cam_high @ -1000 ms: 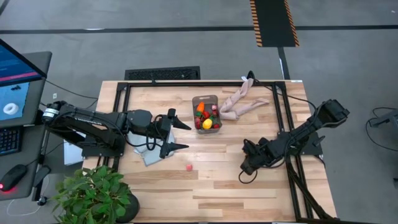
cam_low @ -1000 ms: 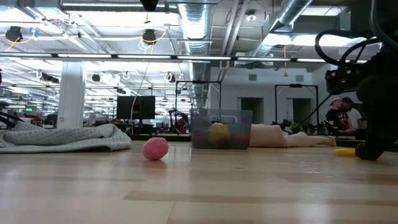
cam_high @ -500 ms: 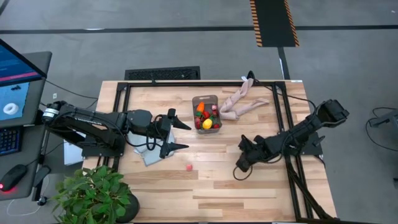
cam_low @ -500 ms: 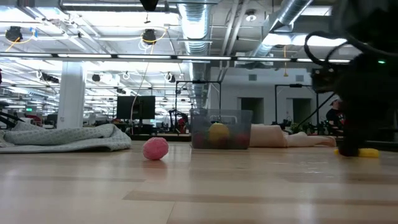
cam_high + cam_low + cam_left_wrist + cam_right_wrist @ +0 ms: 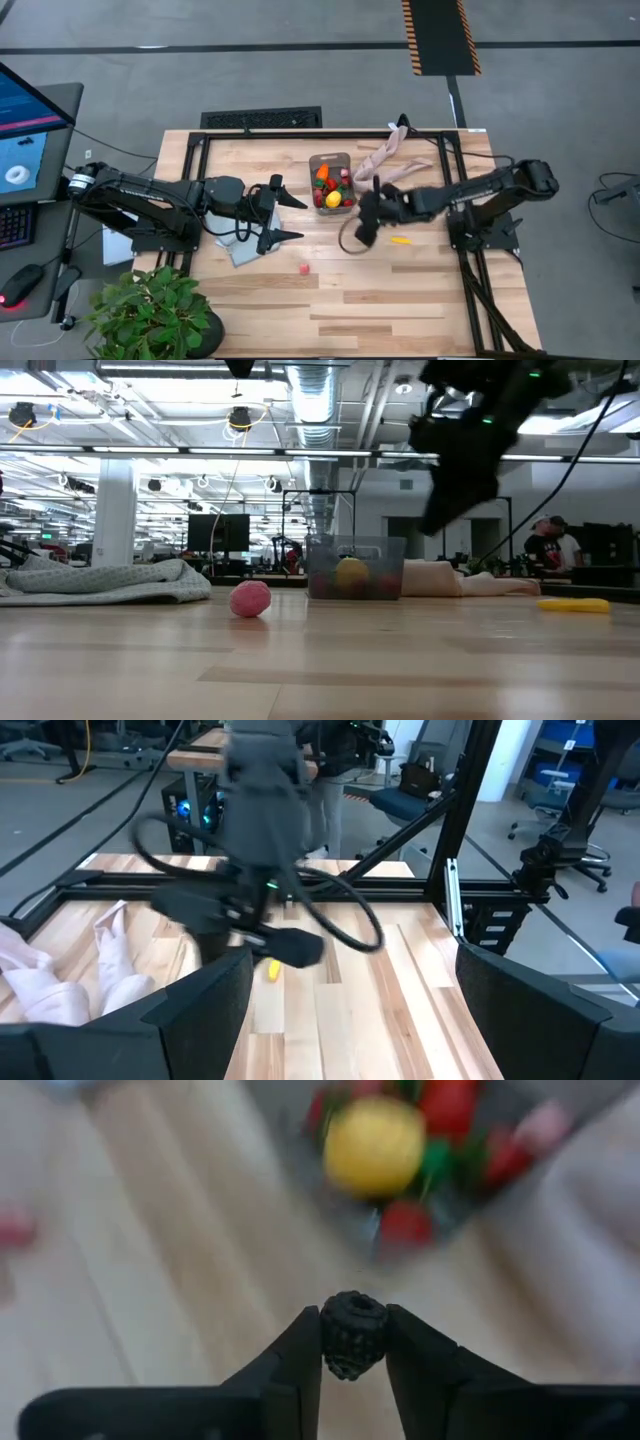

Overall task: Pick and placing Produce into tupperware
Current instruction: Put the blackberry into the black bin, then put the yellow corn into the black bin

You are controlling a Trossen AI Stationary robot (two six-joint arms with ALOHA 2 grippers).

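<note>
Right gripper [image 5: 353, 1342] pinching a dark berry [image 5: 352, 1334], tupperware [image 5: 420, 1170] of produce just ahead. Left gripper [image 5: 290, 218] parked wide open, off by the cloth [image 5: 243, 248].

The table [image 5: 340, 300] at the centre of the high view is pale blond wood in plank stripes with a black frame, standing on a grey floor that carries a black panel edged in orange-and-black hazard stripes [image 5: 440, 35] at upper centre. On it sit a clear-greyish tupperware [image 5: 331, 182] filled with red, orange, yellow and green produce, a beige limb-shaped object [image 5: 390, 160] to its right, a yellow banana [image 5: 400, 239], a pink berry [image 5: 303, 268] and a grey-blue cloth [image 5: 243, 248]. At lower centre of the right wrist view a dark, bumpy blackberry [image 5: 353, 1334] sits between black fingers [image 5: 300, 1360]; a leafy green plant [image 5: 150, 315] fills the high view's lower left.
</note>
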